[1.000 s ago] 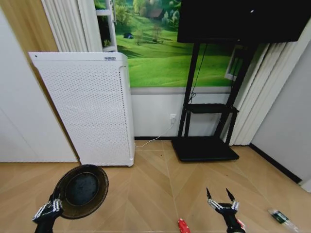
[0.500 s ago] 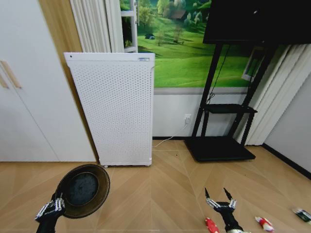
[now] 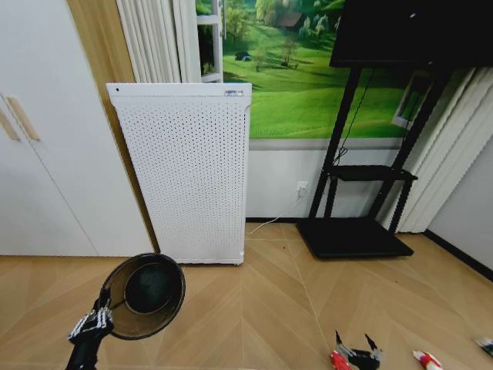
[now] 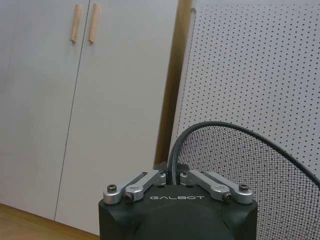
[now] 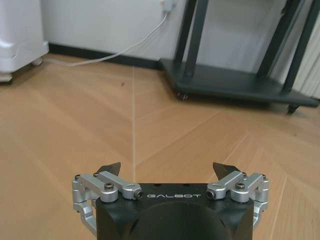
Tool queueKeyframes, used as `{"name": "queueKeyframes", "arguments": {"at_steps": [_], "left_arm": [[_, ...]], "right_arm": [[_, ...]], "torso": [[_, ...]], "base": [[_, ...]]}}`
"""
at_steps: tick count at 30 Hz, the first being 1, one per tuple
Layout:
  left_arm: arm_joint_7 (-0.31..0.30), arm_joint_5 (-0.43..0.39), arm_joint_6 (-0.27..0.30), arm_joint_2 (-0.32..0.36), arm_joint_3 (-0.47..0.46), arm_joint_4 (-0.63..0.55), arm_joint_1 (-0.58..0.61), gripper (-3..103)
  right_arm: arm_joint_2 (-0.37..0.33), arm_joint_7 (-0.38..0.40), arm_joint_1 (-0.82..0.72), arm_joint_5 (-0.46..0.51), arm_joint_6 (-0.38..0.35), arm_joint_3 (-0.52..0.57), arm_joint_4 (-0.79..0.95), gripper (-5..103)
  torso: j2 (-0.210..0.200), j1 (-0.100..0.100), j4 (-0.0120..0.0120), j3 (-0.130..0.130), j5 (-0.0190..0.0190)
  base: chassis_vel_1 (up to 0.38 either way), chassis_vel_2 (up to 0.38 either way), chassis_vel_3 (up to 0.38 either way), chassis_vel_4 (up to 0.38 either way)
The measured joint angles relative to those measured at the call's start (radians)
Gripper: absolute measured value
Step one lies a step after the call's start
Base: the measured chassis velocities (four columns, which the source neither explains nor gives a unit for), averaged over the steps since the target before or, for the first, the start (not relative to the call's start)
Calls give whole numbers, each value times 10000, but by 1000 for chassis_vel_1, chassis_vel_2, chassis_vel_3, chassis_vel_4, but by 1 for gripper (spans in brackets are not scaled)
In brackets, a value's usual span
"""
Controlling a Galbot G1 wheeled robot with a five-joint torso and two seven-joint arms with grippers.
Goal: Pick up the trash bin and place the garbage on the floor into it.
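small round black wire-mesh trash bin (image 3: 146, 294) held off the tan herringbone parquet floor (image 3: 254, 308), tilted with its mouth toward the camera, left gripper (image 3: 92, 322) clamped on its rim. right gripper (image 3: 356, 351) low over the floor, fingers spread and empty, touching nothing. red can (image 3: 340, 360) just beside it; red-and-white packet (image 3: 426, 360) further right; tall white perforated appliance (image 3: 189, 169) behind the bin.

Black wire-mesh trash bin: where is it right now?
Head view, lower left: the black wire-mesh trash bin is held by its rim in the left gripper, before the tall white perforated appliance.
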Motion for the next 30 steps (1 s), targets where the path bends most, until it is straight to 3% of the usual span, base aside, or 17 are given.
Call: {"name": "queueKeyframes", "arguments": {"at_steps": [3,8,11,16,24,30], "left_arm": [[-11,-42,13,28,12,29,-61,7],[-19,-43,13,14,47,-28,-51,7],[-28,-54,6,-1,49,-58,-5,7],[-41,-86,-71,-9,39,-33,56,7],[-53,-119,-73,-31,40,-154,42,7],[-54,-156,-73,-24,36,-170,63,7]], "right_arm": [[69,-304,-14,-377,597,9,-533,100],[108,-414,164,-666,630,12,-842,100],[95,-480,335,-698,516,-33,-1092,100],[57,-582,631,-145,-283,-204,-1341,100],[13,-472,1203,-518,-706,-219,-2033,100],[11,99,1622,-829,-952,-161,-2704,100]], "torso": [[0,0,-1,0,2],[0,0,4,0,-1],[0,0,4,0,1],[0,1,4,0,-1],[0,0,4,0,3],[0,0,7,0,0]], "base": [[14,-5,-37,-5],[0,0,0,0],[0,0,0,0],[0,0,0,0],[0,0,0,0],[0,0,0,0]]}}
